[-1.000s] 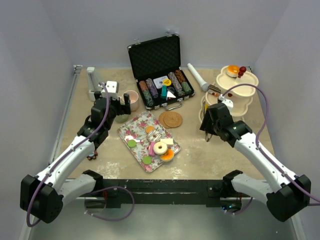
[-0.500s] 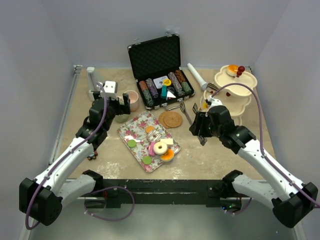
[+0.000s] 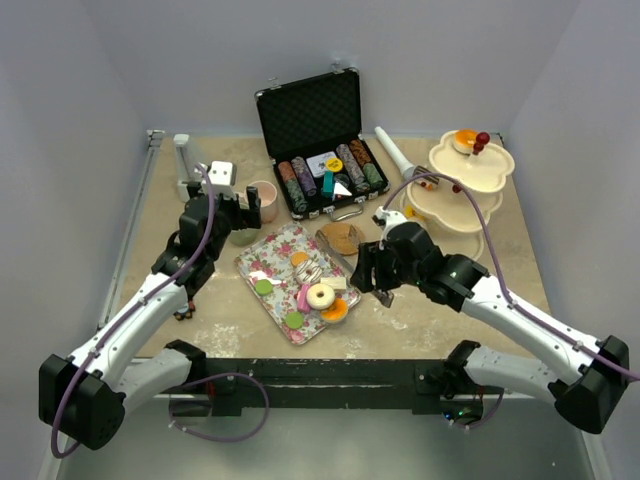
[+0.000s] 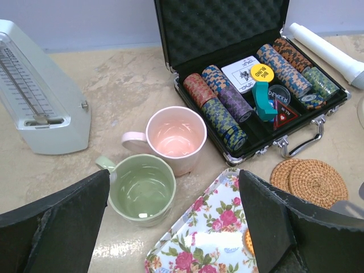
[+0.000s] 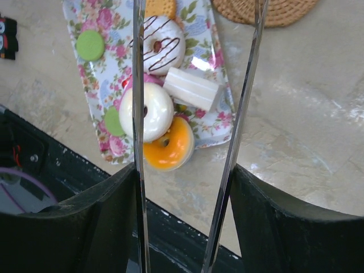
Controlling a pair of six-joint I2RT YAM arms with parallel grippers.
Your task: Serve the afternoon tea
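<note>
The toy sweets lie on the floral tray (image 3: 262, 252): a white donut (image 3: 321, 295) (image 5: 146, 112), an orange donut (image 3: 334, 311) (image 5: 169, 149), a striped donut (image 5: 164, 51), a white block (image 5: 192, 89) and green macarons (image 5: 91, 45). My right gripper (image 3: 372, 275) (image 5: 185, 170) is shut on metal tongs (image 5: 247, 85), whose spread arms reach over the coasters and the tray's right edge. The cream tiered stand (image 3: 472, 158) is at the far right, with an orange cake on top. My left gripper (image 3: 232, 215) (image 4: 173, 219) is open and empty above the pink cup (image 4: 175, 136) and green cup (image 4: 141, 187).
An open black case of poker chips (image 3: 325, 170) (image 4: 250, 85) stands at the back. Woven coasters (image 3: 342, 237) (image 4: 307, 182) lie between the case and the tray. A white metronome (image 4: 40, 102) is at the far left and a white cylinder (image 3: 396, 153) lies beside the stand.
My right arm has swung left from the stand to the near end of the floral tray, carrying the tongs. My left arm has barely moved.
</note>
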